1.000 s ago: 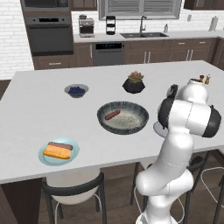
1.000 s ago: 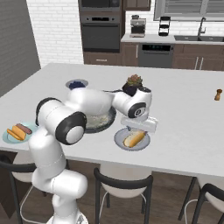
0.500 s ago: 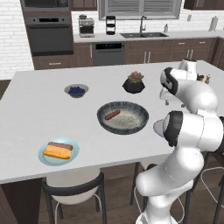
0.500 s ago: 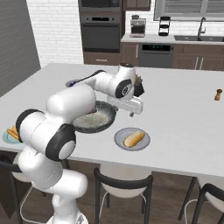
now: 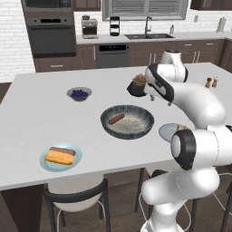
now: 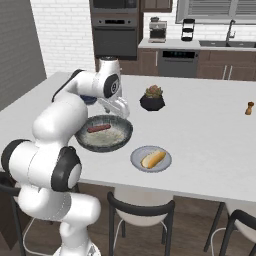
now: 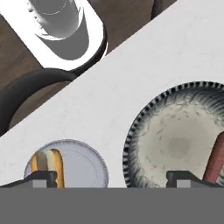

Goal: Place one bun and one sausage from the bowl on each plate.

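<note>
The dark ribbed bowl (image 5: 131, 124) (image 6: 111, 138) (image 7: 175, 140) holds one reddish-brown sausage (image 5: 116, 119) (image 6: 99, 128) (image 7: 214, 162). My gripper (image 5: 153, 94) (image 6: 121, 111) (image 7: 111, 179) hangs open and empty above the counter, between the bowl and the grey plate. That grey plate (image 6: 165, 162) (image 7: 85, 164) (image 5: 167, 131) carries a pale yellow bun (image 6: 153, 158) (image 7: 49, 165). Near the front left edge, the blue-green plate (image 5: 76, 152) holds an orange bun (image 5: 59, 157) and a sausage (image 5: 62, 150).
A small blueberry bowl (image 5: 79, 94) sits behind the big bowl, and a black plant pot (image 5: 135, 87) (image 6: 152, 100) stands just beyond my hand. Shakers (image 5: 210, 82) (image 6: 248, 107) are far right. Stools (image 5: 74, 197) (image 6: 142, 210) line the counter's front edge.
The arm has swung from low over the grey plate, where the pale bun lies, up and across to the bowl's side. The food and dishes have stayed put.
</note>
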